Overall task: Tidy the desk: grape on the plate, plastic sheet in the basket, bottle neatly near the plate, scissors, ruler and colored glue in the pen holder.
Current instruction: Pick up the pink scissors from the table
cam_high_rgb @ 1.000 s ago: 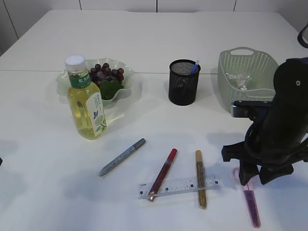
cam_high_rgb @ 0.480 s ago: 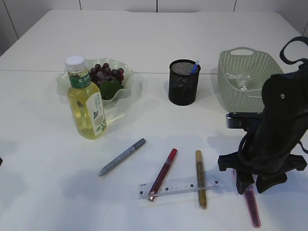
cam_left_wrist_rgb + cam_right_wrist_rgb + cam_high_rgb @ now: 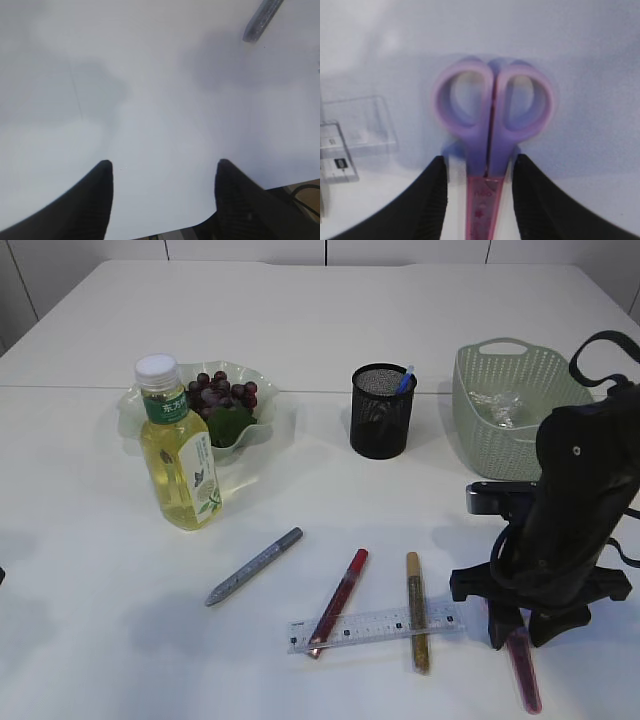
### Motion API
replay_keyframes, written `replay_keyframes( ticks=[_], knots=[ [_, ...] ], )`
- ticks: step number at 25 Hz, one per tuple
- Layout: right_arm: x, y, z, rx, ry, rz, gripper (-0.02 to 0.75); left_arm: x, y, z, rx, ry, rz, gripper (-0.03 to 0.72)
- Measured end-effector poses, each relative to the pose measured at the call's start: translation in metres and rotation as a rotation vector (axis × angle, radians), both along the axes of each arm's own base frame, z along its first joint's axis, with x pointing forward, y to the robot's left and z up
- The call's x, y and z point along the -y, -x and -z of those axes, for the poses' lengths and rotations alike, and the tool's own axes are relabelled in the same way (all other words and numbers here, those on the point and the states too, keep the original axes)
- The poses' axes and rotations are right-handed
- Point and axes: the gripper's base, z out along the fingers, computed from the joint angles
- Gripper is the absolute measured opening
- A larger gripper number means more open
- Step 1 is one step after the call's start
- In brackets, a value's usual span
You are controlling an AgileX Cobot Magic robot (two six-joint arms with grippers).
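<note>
The right gripper (image 3: 479, 185) is low over the scissors (image 3: 490, 150), with one finger on each side of the neck, just under the two purple loops. Its fingers are apart and not yet squeezing. The scissors lie flat on the white table (image 3: 300, 320), near the clear ruler (image 3: 375, 628). To do this step well, I think the fingers should close slowly and evenly on the neck, so the scissors do not slide or turn. A grab close to the loops looks good, because the blade end in its pink cover can then hang down and go into the pen holder (image 3: 381, 411) first. The pen holder stands well apart, farther back on the table, so the lift should go straight up before it moves over. The left gripper (image 3: 162, 192) hangs over bare table with its fingers apart and nothing between them.
</note>
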Motion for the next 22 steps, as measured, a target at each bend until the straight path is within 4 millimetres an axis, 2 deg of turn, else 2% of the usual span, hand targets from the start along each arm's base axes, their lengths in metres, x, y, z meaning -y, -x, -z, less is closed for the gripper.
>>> replay_keyframes(
  ticks=[6,11,22],
  knots=[
    [-0.0002,-0.0008,0.0007,0.007,-0.002,0.003,0.349,0.0000,0.0000,0.0000,0.000,0.000,0.000,0.468],
    [-0.0002,-0.0018,0.0007,0.018,-0.001,-0.001,0.286,0.0000,0.0000,0.0000,0.000,0.000,0.000,0.468],
    [0.0015,-0.0025,0.0008,0.025,0.017,-0.021,0.244,0.0000,0.0000,0.0000,0.000,0.000,0.000,0.468]
  ],
)
